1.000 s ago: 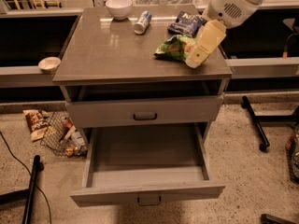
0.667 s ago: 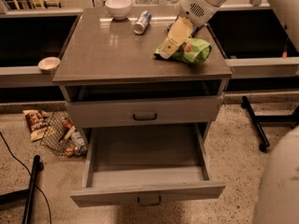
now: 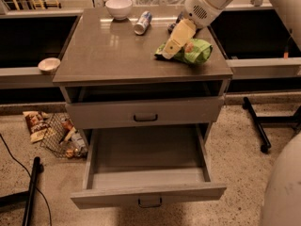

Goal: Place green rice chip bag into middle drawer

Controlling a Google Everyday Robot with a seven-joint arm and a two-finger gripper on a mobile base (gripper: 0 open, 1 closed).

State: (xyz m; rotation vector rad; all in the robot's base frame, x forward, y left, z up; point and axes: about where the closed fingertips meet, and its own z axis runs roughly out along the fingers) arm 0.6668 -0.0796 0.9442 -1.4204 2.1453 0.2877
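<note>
The green rice chip bag (image 3: 194, 52) lies near the right front edge of the cabinet top (image 3: 113, 51). My gripper (image 3: 170, 51) points down and to the left and hovers above the bag's left part. The middle drawer (image 3: 148, 192) is pulled out below, with a bare grey floor and a small loop handle (image 3: 149, 202) mid-front. Nothing lies in it.
The drawer front above, with a darker handle (image 3: 145, 118), is shut. A white bowl (image 3: 118, 7), a lying can (image 3: 142, 22) and a dark blue snack bag (image 3: 173, 26), partly hidden behind my arm, sit at the back. A small bowl (image 3: 49, 65) sits on the left ledge. Floor clutter (image 3: 59, 134) lies at the left, a black stand leg (image 3: 256, 126) at the right.
My gripper has swung from the bag's right side across to its left part and dropped a little. The bag has stayed in place on the top.
</note>
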